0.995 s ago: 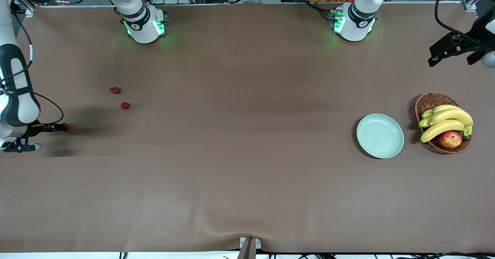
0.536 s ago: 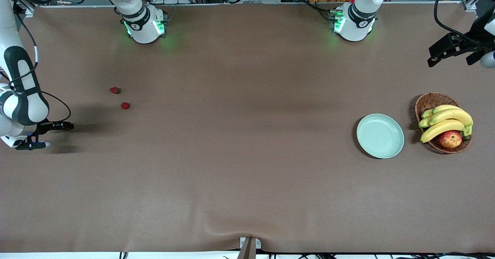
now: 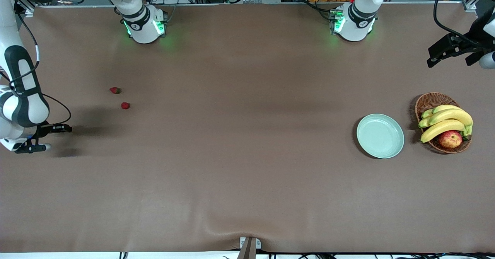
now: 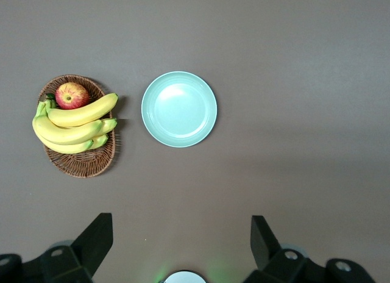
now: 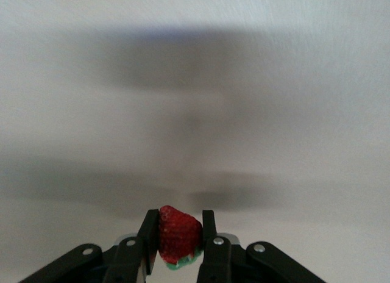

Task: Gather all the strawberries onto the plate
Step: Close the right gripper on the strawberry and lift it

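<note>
Right gripper clenching strawberry above table; left gripper hanging released, waiting high over mint-green plate.

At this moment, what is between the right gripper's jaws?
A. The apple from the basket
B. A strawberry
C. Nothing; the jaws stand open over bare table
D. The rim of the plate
B. In the right wrist view the right gripper has its jaws closed on either side of a red strawberry, while the apple sits in the basket and the plate lies untouched.
</note>
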Action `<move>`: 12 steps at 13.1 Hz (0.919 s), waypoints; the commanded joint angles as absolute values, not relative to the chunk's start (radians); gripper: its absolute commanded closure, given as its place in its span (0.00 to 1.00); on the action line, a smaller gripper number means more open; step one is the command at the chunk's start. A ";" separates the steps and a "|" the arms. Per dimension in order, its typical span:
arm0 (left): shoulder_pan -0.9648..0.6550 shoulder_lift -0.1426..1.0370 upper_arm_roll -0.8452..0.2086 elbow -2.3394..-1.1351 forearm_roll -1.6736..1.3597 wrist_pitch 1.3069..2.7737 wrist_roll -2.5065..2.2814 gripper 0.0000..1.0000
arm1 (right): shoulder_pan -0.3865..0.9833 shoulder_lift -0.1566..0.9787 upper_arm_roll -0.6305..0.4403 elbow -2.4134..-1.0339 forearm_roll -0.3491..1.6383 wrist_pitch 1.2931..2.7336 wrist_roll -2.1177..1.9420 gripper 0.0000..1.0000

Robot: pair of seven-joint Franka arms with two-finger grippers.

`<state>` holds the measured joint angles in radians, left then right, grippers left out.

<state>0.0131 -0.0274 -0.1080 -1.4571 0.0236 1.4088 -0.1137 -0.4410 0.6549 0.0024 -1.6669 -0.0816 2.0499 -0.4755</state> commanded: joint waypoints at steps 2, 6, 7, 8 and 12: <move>0.017 -0.032 -0.110 -1.459 0.025 1.410 -0.101 0.00 | -0.310 0.627 0.008 -1.566 -0.046 1.944 -0.315 1.00; 0.017 -0.032 -0.109 -1.460 0.023 1.410 -0.100 0.00 | -0.154 0.635 0.006 -1.494 0.101 1.944 -0.056 1.00; 0.017 -0.032 -0.107 -1.462 0.023 1.410 -0.100 0.00 | -0.115 0.637 0.006 -1.479 0.132 1.944 0.025 1.00; 0.017 -0.031 -0.109 -1.462 0.025 1.410 -0.100 0.00 | -0.074 0.643 0.006 -1.471 0.159 1.948 0.100 1.00; 0.009 -0.020 -0.113 -1.468 0.025 1.410 -0.101 0.00 | 0.099 0.670 0.006 -1.421 0.311 1.982 0.429 1.00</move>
